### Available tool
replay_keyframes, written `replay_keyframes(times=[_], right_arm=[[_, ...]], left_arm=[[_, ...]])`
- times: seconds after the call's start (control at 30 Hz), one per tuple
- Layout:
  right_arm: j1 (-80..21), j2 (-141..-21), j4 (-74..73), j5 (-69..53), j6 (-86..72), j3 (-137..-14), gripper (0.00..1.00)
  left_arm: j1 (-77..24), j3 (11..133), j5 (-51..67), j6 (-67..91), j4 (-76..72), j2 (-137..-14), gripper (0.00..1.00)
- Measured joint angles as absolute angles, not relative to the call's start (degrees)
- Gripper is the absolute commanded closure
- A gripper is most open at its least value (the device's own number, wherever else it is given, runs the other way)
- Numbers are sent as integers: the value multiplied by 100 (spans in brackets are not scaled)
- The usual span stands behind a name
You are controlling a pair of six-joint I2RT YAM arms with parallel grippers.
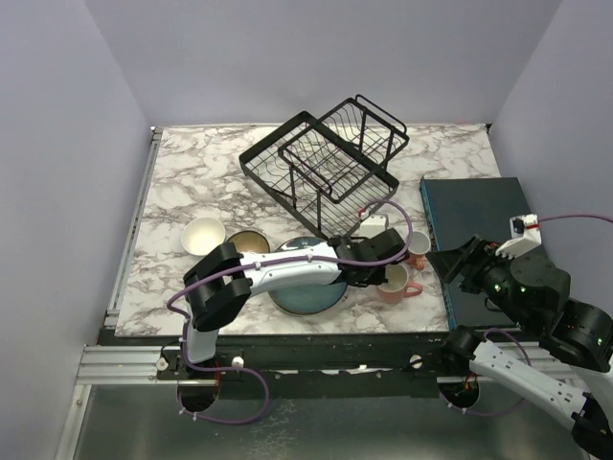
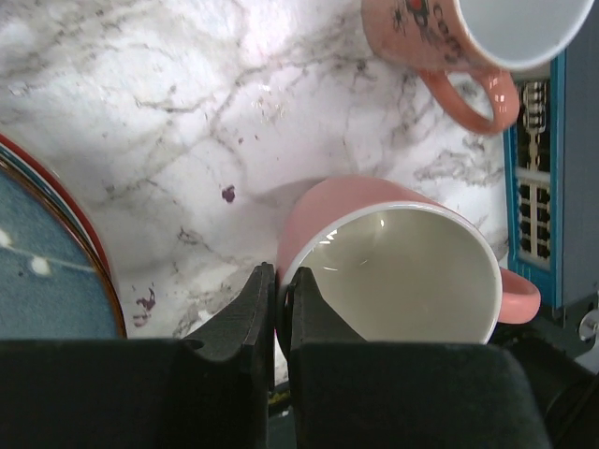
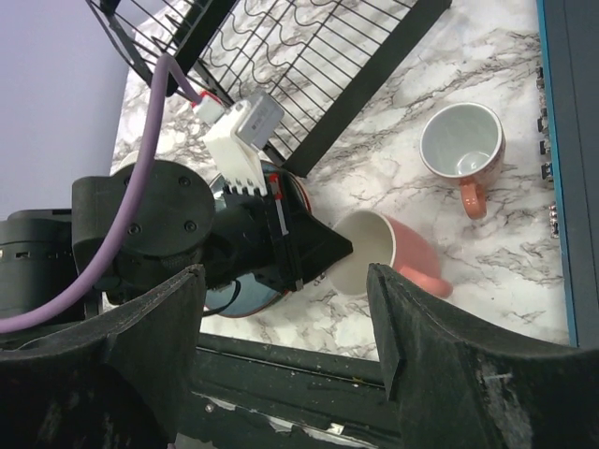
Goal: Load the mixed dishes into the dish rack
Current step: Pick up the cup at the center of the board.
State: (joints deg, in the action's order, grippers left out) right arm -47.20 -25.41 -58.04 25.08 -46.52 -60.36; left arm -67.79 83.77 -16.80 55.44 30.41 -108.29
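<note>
Left pincer [image 2: 278,299] clamps the rim of an upright pink mug [image 2: 393,271], white inside, on the marble bench [image 2: 168,112] near another pink mug [image 2: 440,37] whose dark print is unreadable; right pincer [image 3: 284,276] gapes wide.

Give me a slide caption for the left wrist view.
Left gripper pinches the rim of an upright pink mug; a second pink mug stands beyond, stacked plates at left.

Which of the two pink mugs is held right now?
The near mug, the one whose rim the left gripper is shut on; its mouth faces up. The far mug stands upright, mouth up, untouched.
</note>
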Motion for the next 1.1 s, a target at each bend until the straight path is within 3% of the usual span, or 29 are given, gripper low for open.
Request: replay_keyframes(times=[0.63,1.1], right_arm=[[-4720,-2554,-5784,2611,-4576,-6178,26],[-4720,-2635,-5190,2408,-4128,-6176,25]], left_arm=[[-6895,8034,-1302,5264,3312,-9553,100],[-6038,7164,-303,5251,2902,-8287,100]])
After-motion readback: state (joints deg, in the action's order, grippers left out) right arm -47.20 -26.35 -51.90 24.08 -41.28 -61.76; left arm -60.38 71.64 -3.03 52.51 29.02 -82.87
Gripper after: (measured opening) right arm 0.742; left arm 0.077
